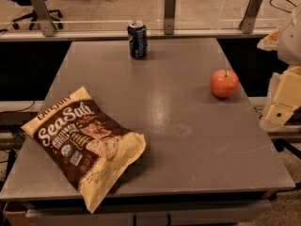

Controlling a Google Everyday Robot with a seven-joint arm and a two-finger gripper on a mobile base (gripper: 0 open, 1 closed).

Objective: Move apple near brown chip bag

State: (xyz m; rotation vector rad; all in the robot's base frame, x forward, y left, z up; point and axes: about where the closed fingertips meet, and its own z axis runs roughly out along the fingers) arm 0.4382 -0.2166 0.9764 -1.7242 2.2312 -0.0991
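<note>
The red-orange apple (224, 83) sits on the grey table (178, 126) near its right edge. The brown chip bag (84, 142), dark brown with cream-yellow ends and "Sea Salt" lettering, lies flat at the front left, partly over the table's front edge. My gripper (281, 102) is at the far right of the view, beyond the table's right edge and to the right of the apple, not touching it. It holds nothing that I can see.
A dark-blue soda can (137, 39) stands upright at the table's back edge, centre left. A glass barrier with metal posts (170, 11) runs behind the table. Office chairs stand on the floor beyond it.
</note>
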